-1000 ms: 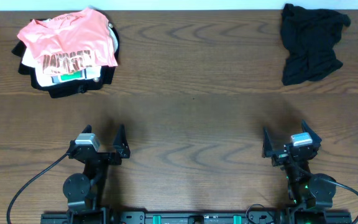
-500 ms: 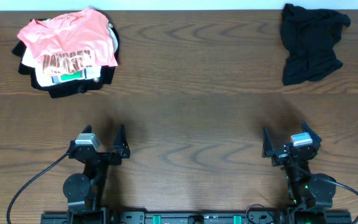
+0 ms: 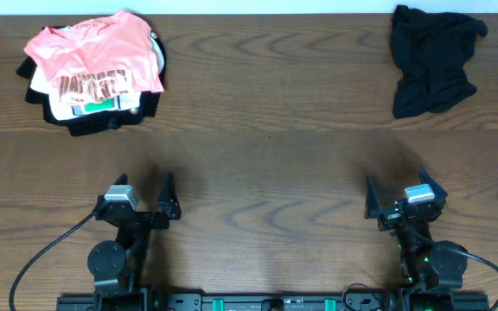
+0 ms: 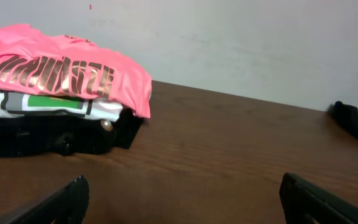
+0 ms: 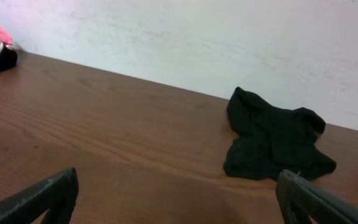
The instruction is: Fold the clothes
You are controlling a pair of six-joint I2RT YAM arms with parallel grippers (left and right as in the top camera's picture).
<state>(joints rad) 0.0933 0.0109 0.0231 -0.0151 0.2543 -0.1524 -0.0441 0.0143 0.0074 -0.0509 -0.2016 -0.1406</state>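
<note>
A folded salmon-pink T-shirt [image 3: 93,53] with a dark striped print tops a stack of folded clothes [image 3: 98,117] at the far left of the table; the left wrist view shows the pink shirt [image 4: 67,65] over white and black layers. A crumpled black garment [image 3: 430,59] lies at the far right, and it shows as a black heap [image 5: 272,140] in the right wrist view. My left gripper [image 3: 143,200] rests open near the front edge, far from the stack, with bare wood between its fingers [image 4: 61,202]. My right gripper [image 3: 403,195] is open too, holding nothing.
The wooden table [image 3: 266,130] runs back to a pale wall [image 4: 241,43]. Both arm bases and their cables sit along the front edge [image 3: 258,302].
</note>
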